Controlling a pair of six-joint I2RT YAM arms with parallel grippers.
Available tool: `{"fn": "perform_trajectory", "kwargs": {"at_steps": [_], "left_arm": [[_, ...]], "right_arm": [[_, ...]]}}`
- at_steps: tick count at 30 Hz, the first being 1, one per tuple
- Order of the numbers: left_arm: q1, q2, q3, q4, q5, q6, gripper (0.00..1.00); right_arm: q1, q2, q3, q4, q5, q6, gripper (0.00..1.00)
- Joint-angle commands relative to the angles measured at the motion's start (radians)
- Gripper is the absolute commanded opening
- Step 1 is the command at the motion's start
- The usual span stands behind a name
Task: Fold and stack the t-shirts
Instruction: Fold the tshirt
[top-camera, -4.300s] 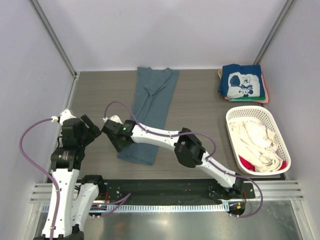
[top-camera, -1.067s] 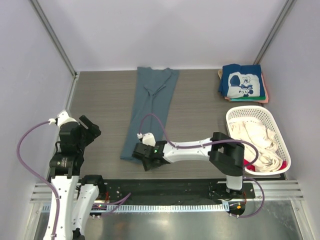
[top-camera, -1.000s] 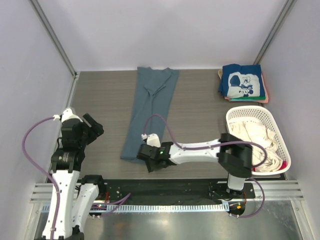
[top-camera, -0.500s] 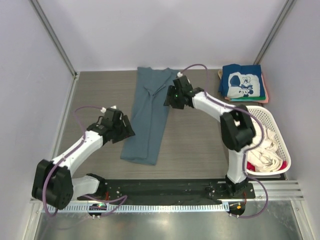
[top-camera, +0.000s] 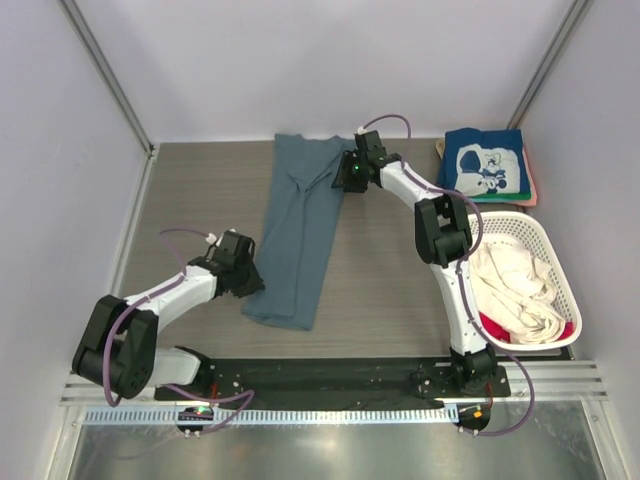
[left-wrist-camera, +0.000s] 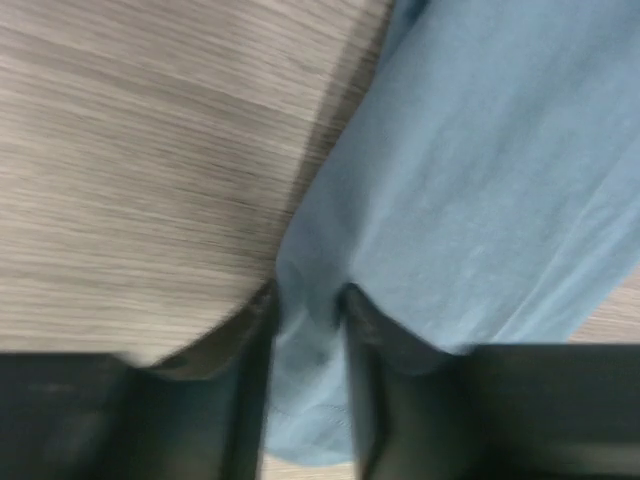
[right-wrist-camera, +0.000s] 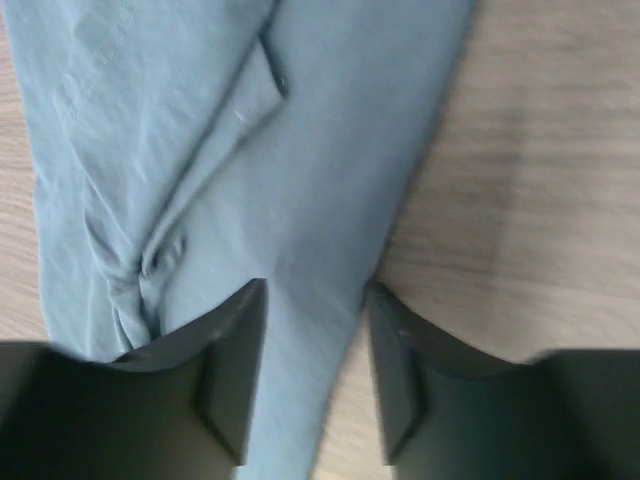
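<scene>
A slate-blue t-shirt (top-camera: 305, 220) lies folded into a long strip down the middle of the table. My left gripper (top-camera: 252, 283) sits low at its left edge near the near end. In the left wrist view the left gripper (left-wrist-camera: 307, 292) has its jaws narrowly apart, with a ridge of the blue t-shirt (left-wrist-camera: 480, 180) between them. My right gripper (top-camera: 350, 178) is at the strip's right edge near the far end. In the right wrist view the right gripper (right-wrist-camera: 315, 287) is open and straddles the edge of the t-shirt (right-wrist-camera: 300, 150).
A stack of folded t-shirts (top-camera: 485, 165), navy with white print on top, lies at the far right. A white lattice basket (top-camera: 524, 224) at the right holds cream cloth (top-camera: 510, 285) and a bit of red (top-camera: 495, 328). Grey walls enclose the table.
My left gripper has moved right and down to the shirt's left edge and its jaws have narrowed round the cloth. My right gripper has moved a long way, to the far end of the right edge.
</scene>
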Motion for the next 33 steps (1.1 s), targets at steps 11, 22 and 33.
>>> {"fn": "perform_trajectory", "kwargs": {"at_steps": [11,22,33], "left_arm": [[-0.129,-0.263,-0.17,-0.008,0.162,-0.279,0.04],[-0.13,-0.49,-0.093,-0.253,0.008,-0.199,0.78],[-0.131,-0.316,-0.144,0.02,0.089,-0.201,0.74]], "right_arm": [[-0.076,0.32,0.4,-0.048,-0.065,-0.079,0.01],[-0.09,-0.046,0.023,-0.044,-0.022,-0.156,0.71],[0.088,-0.731,-1.01,0.12,-0.092,0.052,0.72]]}}
